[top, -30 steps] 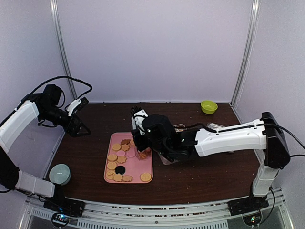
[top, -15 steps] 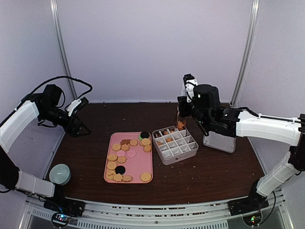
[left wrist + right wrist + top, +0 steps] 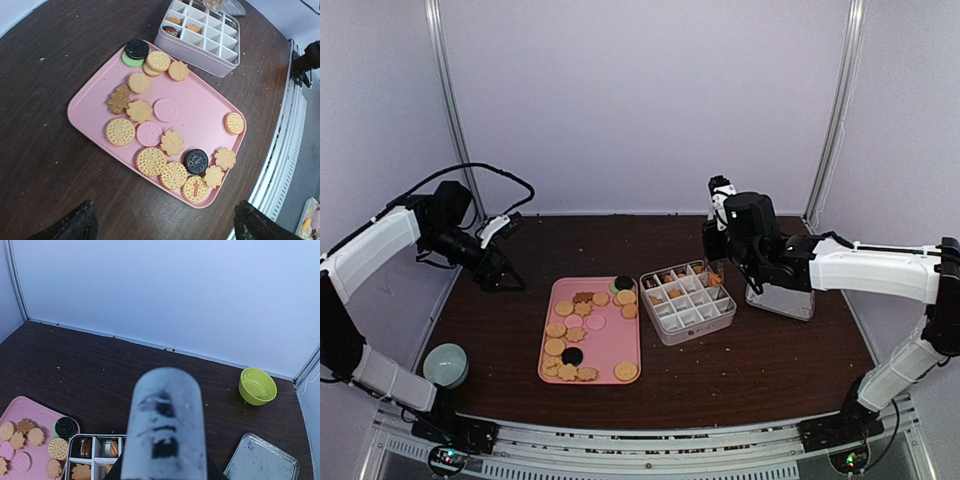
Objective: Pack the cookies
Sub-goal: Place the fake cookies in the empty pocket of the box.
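1. Top: the right claw [image 3: 714, 255] hangs over the box's [image 3: 694, 325] far right corner. Most cookies [image 3: 556, 346] lie on the tray [image 3: 618, 345]. A slack grip could drop one outside its cell.
2. Left wrist: the left claw [image 3: 165, 227] gapes, empty. The cookies are flat and embossed, the tray glossy pink.
3. Right wrist: the claw pinches dull grey metal tongs [image 3: 165, 425].

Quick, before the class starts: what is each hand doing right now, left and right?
Left hand: open, holding nothing.
Right hand: closed on the metal tongs.
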Controlling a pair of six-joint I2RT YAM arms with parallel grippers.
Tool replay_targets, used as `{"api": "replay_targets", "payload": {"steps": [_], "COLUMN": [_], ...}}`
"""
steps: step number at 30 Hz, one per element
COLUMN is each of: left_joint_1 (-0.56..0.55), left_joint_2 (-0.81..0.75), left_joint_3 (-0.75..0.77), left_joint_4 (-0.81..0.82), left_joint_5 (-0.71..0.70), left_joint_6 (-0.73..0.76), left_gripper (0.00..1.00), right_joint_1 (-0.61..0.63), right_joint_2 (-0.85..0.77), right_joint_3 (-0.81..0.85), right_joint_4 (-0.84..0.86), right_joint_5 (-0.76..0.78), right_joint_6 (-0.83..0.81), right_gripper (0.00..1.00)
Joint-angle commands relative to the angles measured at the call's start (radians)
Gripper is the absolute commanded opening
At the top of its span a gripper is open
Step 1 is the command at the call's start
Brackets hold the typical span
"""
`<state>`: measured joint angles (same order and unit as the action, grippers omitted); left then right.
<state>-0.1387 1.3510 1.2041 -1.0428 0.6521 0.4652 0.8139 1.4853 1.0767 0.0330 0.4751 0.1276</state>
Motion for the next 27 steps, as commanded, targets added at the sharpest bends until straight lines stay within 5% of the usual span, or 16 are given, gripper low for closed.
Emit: {"api": "replay_targets", "payload": {"steps": [1,9,27], "left_joint_1": [-0.115,-0.203,-0.203], "left_joint_2": [0.128,0.346,0.382], "left_joint_3": [0.093,0.250,0.244], "left_joint_4": [0.044,0.057,0.092], "left_joint_5": [0.000,-0.006,-0.005], "left_joint_6": [-0.010,-0.005,-0.006], "left_gripper": [0.96,0.91,0.93], "right_joint_1": [-0.037,-0.090,-0.079], "right_joint_2": [0.011,-0.003,0.044], "right_joint_3": [0.062,0.074,0.110], "right_joint_4": [0.014,0.004,0.016], "right_joint_5": [0.019,0.017,-0.102], "right_joint_6": [-0.022,-0.038,0.009], "right_gripper": [0.22,0.22,0.23]}}
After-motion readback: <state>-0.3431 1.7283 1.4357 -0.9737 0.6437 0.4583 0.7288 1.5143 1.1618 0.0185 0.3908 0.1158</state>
